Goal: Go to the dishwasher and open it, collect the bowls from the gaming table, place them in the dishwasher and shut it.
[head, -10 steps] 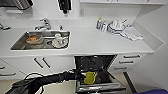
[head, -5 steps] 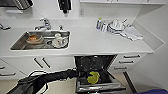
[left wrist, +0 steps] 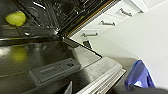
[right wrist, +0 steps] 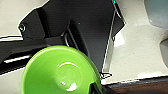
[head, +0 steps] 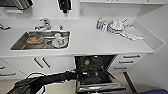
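Note:
The dishwasher (head: 96,75) stands open under the counter, its door (head: 100,86) folded down. A yellow bowl (head: 87,62) lies inside it on the rack, and the left wrist view has the same yellow bowl (left wrist: 15,18) beyond the door's inner face (left wrist: 55,71). My left arm reaches in from the lower left, and its gripper (head: 79,75) hangs over the door's near edge, apart from the bowl. In the right wrist view a bright green bowl (right wrist: 60,72) sits close, open side up above the floor, held at its rim by my right gripper.
The sink (head: 20,46) with dirty dishes lies left of the dishwasher. Plates and a cloth (head: 130,32) sit on the counter's right. White drawers (head: 130,61) flank the open door. A blue shape (left wrist: 138,76) lies low beside the door.
The yellow bowl was by my left gripper over the door; it now lies deeper inside the dishwasher, apart from the gripper. The view itself has not shifted.

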`<state>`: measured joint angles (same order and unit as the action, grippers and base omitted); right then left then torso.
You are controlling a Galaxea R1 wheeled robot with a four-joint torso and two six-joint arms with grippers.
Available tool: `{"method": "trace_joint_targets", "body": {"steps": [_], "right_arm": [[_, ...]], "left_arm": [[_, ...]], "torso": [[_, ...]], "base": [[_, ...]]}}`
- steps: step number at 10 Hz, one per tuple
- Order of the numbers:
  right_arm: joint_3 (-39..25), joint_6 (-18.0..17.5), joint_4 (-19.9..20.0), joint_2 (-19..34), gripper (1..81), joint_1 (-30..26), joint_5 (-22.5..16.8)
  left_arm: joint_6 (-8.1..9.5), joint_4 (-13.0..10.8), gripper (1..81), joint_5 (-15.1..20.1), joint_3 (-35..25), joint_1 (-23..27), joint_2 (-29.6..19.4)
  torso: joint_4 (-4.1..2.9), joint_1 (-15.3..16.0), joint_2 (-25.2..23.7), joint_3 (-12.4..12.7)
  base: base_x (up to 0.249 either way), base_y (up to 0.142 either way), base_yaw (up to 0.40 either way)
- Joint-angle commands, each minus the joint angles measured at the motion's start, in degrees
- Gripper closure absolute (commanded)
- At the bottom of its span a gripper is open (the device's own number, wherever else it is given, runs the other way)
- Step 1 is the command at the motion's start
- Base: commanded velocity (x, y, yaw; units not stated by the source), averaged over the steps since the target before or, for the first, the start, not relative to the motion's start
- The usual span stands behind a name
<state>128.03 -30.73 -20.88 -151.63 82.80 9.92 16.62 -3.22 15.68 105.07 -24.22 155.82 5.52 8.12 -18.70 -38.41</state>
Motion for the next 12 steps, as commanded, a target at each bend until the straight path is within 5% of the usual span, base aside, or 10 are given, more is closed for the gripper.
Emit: {"method": "trace_joint_targets", "body": {"steps": [1, 3, 6, 9, 12], "right_arm": [[-3.99, -0.03, -0.65, 2.43, 81.1, -1.70, -3.33], [-13.69, 0.32, -0.74, 6.66, 81.1, -5.04, -3.60], [-32.73, -0.12, -0.39, 19.03, 81.1, -11.36, -4.39], [-40.94, -1.00, 0.84, 25.38, 81.1, -19.54, -4.56], [-45.15, -3.63, 3.22, 26.26, 81.1, -29.64, -7.73]], "left_arm": [[-0.79, -0.64, 1.0, 1.64, -10.10, 1.96, -6.44], [-0.88, -4.87, 1.0, 1.64, -20.25, -2.27, -14.13], [-0.88, -6.45, 1.0, 1.55, -32.28, -6.83, -28.17], [-0.88, -11.02, 1.0, 1.02, -31.94, -18.27, -32.41], [-0.88, -14.45, 1.0, -1.97, -25.62, -31.79, -29.77]], "torso": [[0.00, 0.00, 0.00, 0.00], [0.00, 0.00, 0.00, 0.00], [0.00, 0.00, 0.00, 0.00], [0.00, 0.02, 0.00, 0.00], [0.00, 0.02, 0.00, 0.00]], "base": [[0.000, 0.000, 0.000], [0.000, 0.000, 0.000], [0.000, 0.000, 0.000], [0.000, 0.000, 0.000], [0.000, 0.000, 0.000]]}}
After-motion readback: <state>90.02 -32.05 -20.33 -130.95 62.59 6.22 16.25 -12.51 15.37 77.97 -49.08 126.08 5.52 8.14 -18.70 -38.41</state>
